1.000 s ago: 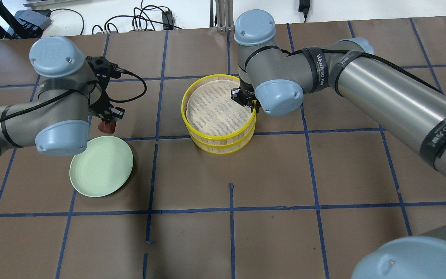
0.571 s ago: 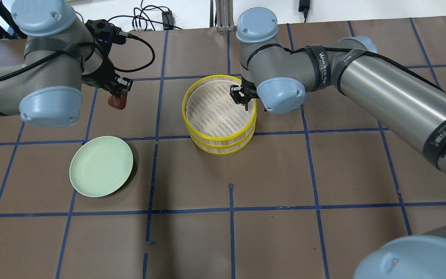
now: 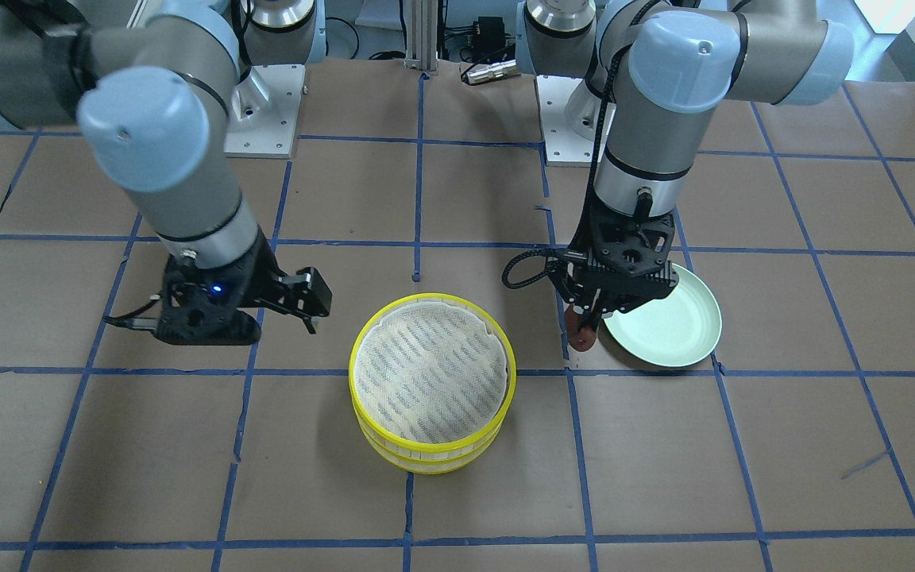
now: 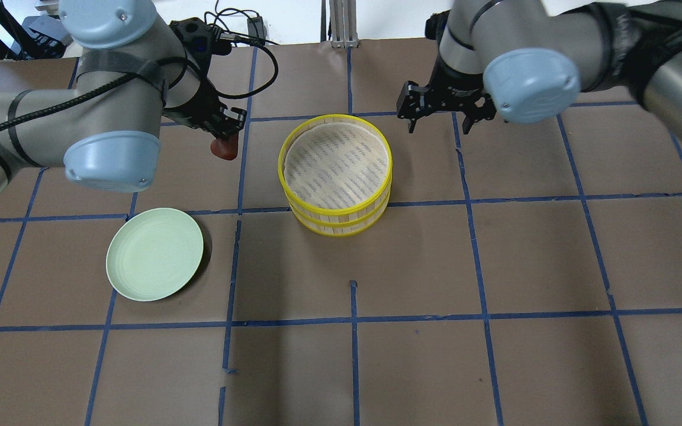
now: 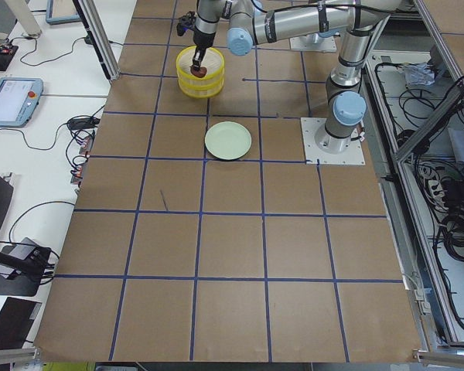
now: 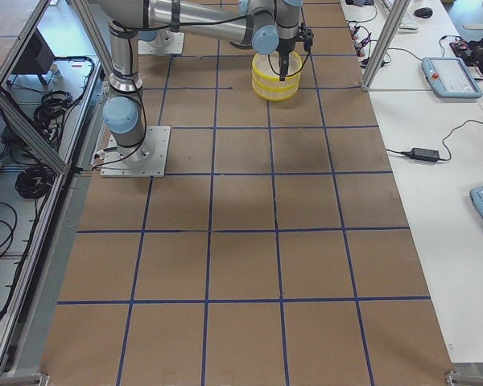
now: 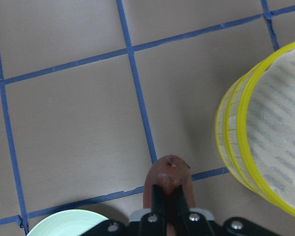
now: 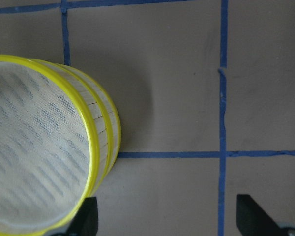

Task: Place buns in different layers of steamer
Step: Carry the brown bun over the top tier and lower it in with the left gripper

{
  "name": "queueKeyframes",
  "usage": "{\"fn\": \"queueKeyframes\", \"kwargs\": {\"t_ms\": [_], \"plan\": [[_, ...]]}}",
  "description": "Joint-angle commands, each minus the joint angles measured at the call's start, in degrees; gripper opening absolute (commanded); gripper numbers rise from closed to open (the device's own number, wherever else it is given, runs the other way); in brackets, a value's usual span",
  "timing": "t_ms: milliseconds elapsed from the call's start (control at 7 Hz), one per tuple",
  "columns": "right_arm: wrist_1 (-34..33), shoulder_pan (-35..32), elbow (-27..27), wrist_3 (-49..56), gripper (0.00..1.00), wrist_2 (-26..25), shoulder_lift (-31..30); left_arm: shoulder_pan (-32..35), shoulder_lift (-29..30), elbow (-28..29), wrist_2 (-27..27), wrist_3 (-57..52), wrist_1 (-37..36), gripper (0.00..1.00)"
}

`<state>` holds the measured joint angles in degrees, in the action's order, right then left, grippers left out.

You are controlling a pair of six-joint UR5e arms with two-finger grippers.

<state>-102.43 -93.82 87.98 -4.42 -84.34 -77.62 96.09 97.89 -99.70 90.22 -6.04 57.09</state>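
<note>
The yellow two-layer steamer point(image 4: 335, 223) stands mid-table, and its top layer holds only a mesh liner. It also shows in the front view point(image 3: 426, 459), the left wrist view point(image 7: 246, 123) and the right wrist view point(image 8: 96, 147). My left gripper point(image 4: 226, 139) is shut on a reddish-brown bun point(image 4: 224, 149) and holds it above the table, just left of the steamer. The bun also shows in the front view point(image 3: 582, 338) and the left wrist view point(image 7: 168, 173). My right gripper point(image 4: 440, 122) is open and empty beyond the steamer's far right side.
A pale green plate point(image 4: 154, 253), with nothing on it, lies near-left of the steamer; it also shows in the front view point(image 3: 668, 326). Blue tape lines cross the brown table. Cables lie along the far edge.
My left gripper has carried the bun up from beside the plate and right toward the steamer. My right gripper has left the steamer's rim, moved farther away and opened.
</note>
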Motion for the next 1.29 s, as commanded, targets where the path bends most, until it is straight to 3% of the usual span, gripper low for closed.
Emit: {"fn": "queueKeyframes", "kwargs": {"t_ms": [0, 143, 286, 429, 571, 1143], "plan": [[17.01, 3.38, -7.34, 5.21, 1.00, -0.46, -7.17, 7.67, 3.52, 3.35, -0.04, 11.45, -0.49, 0.02], [19.43, 3.21, -8.69, 8.00, 1.00, -4.13, -7.46, 9.10, 6.41, 5.46, -0.22, 16.45, -0.58, 0.03], [20.42, 3.38, -8.70, 8.72, 1.00, -5.03, -7.98, 10.07, 9.40, 6.01, -1.35, 18.68, -3.80, 0.14], [21.56, 3.29, -8.18, 8.73, 1.00, -4.35, -9.38, 10.25, 11.17, 5.92, -1.88, 18.96, -8.44, 0.93], [21.22, 3.55, -6.96, 8.90, 1.00, -4.17, -9.30, 10.43, 11.36, 5.40, -3.46, 19.23, -9.88, 1.00], [18.76, 3.56, -6.24, 8.65, 1.00, -4.08, -9.48, 10.34, 11.36, 4.52, -3.12, 18.09, -9.54, 1.00]]}}
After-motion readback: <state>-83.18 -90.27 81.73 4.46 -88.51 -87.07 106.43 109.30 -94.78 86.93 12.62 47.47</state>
